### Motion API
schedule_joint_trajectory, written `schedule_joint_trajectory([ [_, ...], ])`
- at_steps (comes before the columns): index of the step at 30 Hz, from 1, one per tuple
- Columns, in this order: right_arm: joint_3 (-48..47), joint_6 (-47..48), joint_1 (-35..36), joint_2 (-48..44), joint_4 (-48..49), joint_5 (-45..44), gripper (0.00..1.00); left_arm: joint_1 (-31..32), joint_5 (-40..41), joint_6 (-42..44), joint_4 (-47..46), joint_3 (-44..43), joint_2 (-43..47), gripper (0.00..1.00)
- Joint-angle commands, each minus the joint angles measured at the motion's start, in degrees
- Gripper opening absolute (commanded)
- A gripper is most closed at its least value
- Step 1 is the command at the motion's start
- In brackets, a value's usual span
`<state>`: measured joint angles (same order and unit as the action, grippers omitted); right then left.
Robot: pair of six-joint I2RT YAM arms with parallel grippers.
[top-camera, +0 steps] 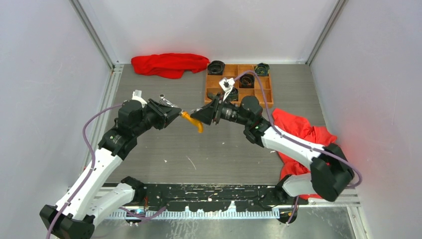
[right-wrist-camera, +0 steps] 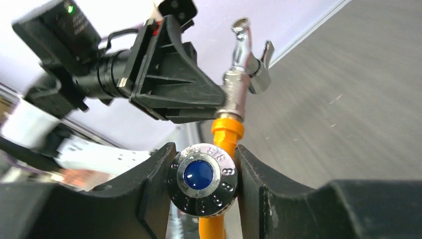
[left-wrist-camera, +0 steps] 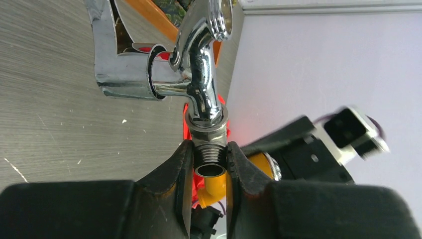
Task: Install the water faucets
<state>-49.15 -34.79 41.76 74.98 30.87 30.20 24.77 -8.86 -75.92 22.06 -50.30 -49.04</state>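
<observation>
My left gripper is shut on the threaded end of the shiny silver water faucet; its lever handle and spout stick out past the fingers. The silver faucet shows small in the top view, above the middle of the table. My right gripper is shut on the round chrome knob with a blue centre that belongs to the orange-yellow water faucet. The orange faucet hangs between both gripper tips, its upper end against the silver faucet. The right gripper faces the left one, tips nearly touching.
An orange compartment tray at the back right holds dark round items. A red cloth lies at the back left, another red cloth under the right arm. White walls close in three sides.
</observation>
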Motion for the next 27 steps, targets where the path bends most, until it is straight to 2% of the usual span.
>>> schedule_joint_trajectory([
  [1,5.75,-34.15,-3.66,7.77,24.52,6.92,0.53,0.06,-1.43,0.31,-6.92,-1.68,2.36,0.0],
  [4,8.77,-39.35,-4.62,9.98,30.06,5.49,0.71,0.02,-1.32,0.38,-6.66,-1.75,2.64,0.0],
  [6,9.32,-35.8,-4.76,8.49,24.18,3.31,0.79,0.01,-1.33,0.44,-6.36,-1.99,2.71,0.0],
  [11,4.97,-17.02,-4.77,0.46,-1.62,-6.55,0.87,0.05,-1.37,0.52,-6.27,-2.53,2.73,0.0],
  [14,4.05,-10.07,-4.83,-3.93,-8.72,-12.64,0.89,-0.03,-1.72,0.51,-6.56,-2.91,2.34,0.0],
  [16,3.07,-7.34,-4.85,-4.94,-10.86,-12.8,0.89,0.01,-1.86,0.43,-6.68,-3.03,2.21,0.0],
  [18,2.12,-6.36,-4.84,-4.43,-9.57,-9.26,0.9,0.01,-1.86,0.36,-6.63,-2.93,2.26,0.0],
  [22,3.58,-8.36,-4.78,-3.17,0.23,-1.31,0.9,0.01,-1.93,0.25,-6.3,-3.04,2.31,0.0],
  [27,5.32,-7.52,-4.76,-2.1,6.51,2.34,0.91,0.02,-2.04,0.03,-5.89,-3.32,2.29,0.0],
])
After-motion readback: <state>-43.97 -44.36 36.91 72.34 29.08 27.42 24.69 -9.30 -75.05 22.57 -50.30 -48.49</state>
